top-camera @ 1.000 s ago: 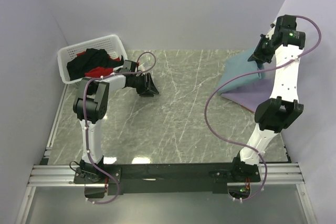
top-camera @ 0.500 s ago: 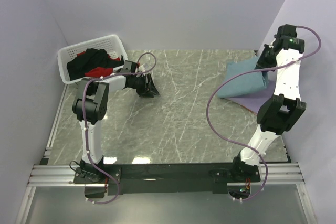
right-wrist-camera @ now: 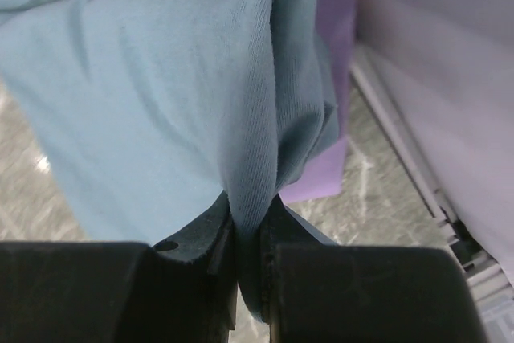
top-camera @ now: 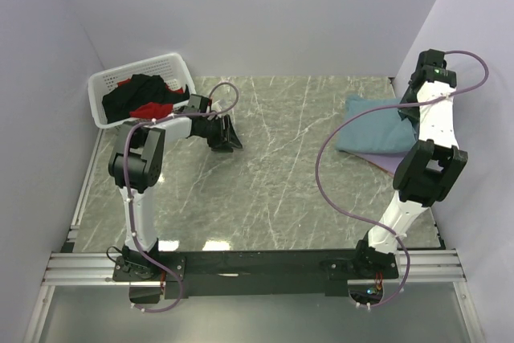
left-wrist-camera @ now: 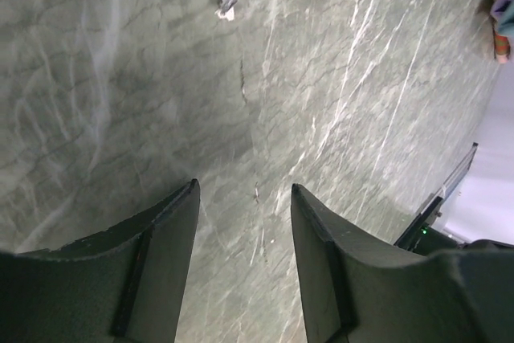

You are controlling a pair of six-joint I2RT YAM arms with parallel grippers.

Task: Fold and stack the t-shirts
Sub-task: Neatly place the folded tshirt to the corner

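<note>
- The right claw (right-wrist-camera: 249, 226) is clenched on a fold of the teal-blue t-shirt (right-wrist-camera: 161, 86). In the right wrist view the cloth is squeezed thin between the two black fingers (right-wrist-camera: 201, 238) at the bottom middle of the frame.
- In the top view the right claw (top-camera: 409, 106) sits in the upper right of the frame, at the right-hand edge of the teal-blue t-shirt (top-camera: 371, 128).
- That t-shirt is folded into a rough rectangle, its right edge held up by the claw, in the upper right of the top view.
- A purple t-shirt (top-camera: 385, 161) lies under it. Only a strip peeks out along the lower edge of the teal one. In the right wrist view the purple cloth (right-wrist-camera: 337, 30) shows behind the teal cloth, at the upper right.
- The left claw (top-camera: 227, 136) is released and grasps nothing. In the top view it is at the middle left of the frame, just to the right of the white basket (top-camera: 136, 70).
- In the left wrist view its two dark fingers (left-wrist-camera: 161, 255) stand apart, with bare counter (left-wrist-camera: 161, 78) between them. I cannot tell if they touch the counter.
- A small scrap (left-wrist-camera: 226, 2) lies on the counter at the top middle of that view, well apart from the fingers.
- The white basket is in the upper left of the top view. A crumpled black t-shirt (top-camera: 136, 92) and a red t-shirt (top-camera: 152, 108) lie inside it, touching each other.
</note>
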